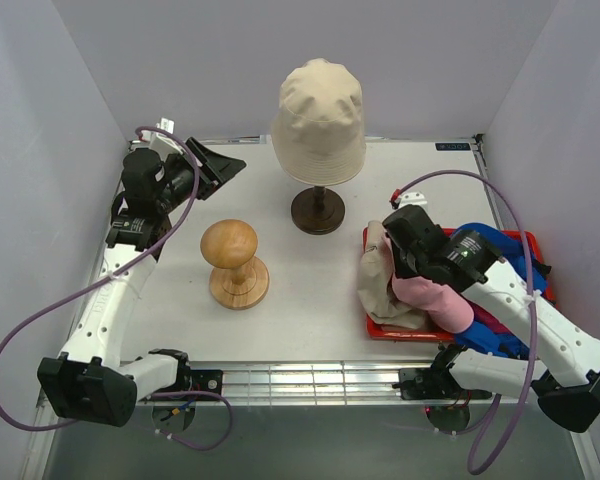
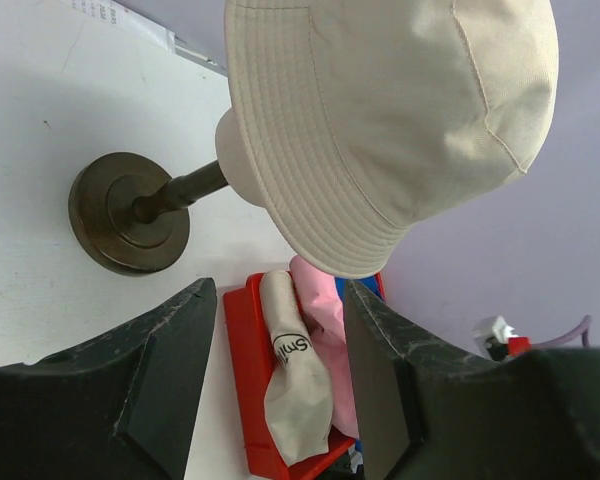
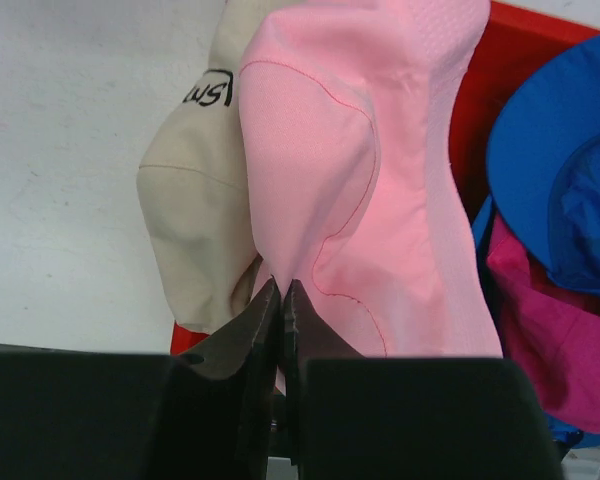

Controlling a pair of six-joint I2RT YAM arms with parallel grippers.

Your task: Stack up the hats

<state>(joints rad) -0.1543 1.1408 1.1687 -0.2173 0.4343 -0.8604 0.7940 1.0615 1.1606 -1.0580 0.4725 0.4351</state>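
Note:
A beige bucket hat [image 1: 320, 120] sits on the mannequin head at the back centre, and fills the top of the left wrist view [image 2: 400, 130]. In the red tray [image 1: 380, 328] on the right lie a second beige hat with black lettering [image 3: 195, 230], a light pink hat [image 3: 370, 170], a blue cap [image 3: 560, 190] and a magenta cap [image 3: 560, 340]. My right gripper [image 3: 282, 285] is shut on a fold of the pink hat's fabric, over the tray. My left gripper [image 2: 277, 290] hangs open at the back left, holding nothing and facing the mannequin.
A round-topped wooden hat block [image 1: 235, 262] stands left of centre. The mannequin's dark stand [image 1: 318, 210] is behind it to the right. Grey walls close in both sides and the back. A metal rail runs along the near table edge.

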